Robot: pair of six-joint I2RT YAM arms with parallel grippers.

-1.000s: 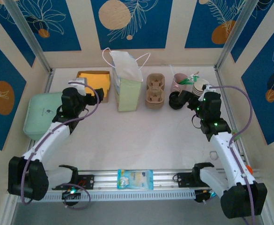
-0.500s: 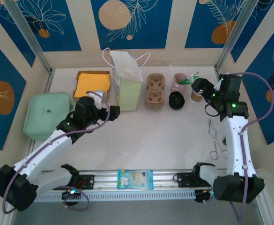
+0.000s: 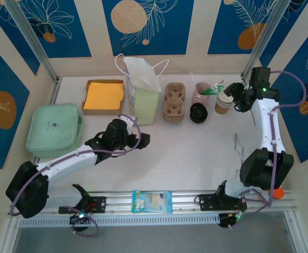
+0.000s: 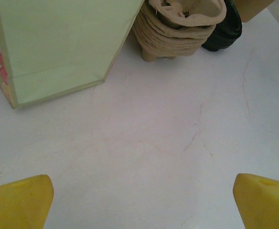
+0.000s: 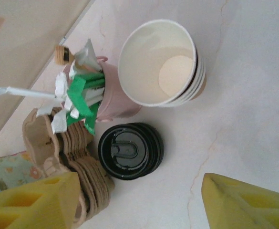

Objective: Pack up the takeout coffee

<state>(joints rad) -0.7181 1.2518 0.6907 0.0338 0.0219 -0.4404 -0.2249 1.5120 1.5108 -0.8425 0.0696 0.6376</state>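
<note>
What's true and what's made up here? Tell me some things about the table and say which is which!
1. The paper bag stands upright. True.
2. The left claw holds a cup. False: it is open and empty.
3. The top paper cup has a lid on. False: it is open on top; the black lids lie beside it.
4. The pink cup has green and white things sticking out. True.
5. The orange sheets are inside the bag. False: they lie left of the bag, outside it.
</note>
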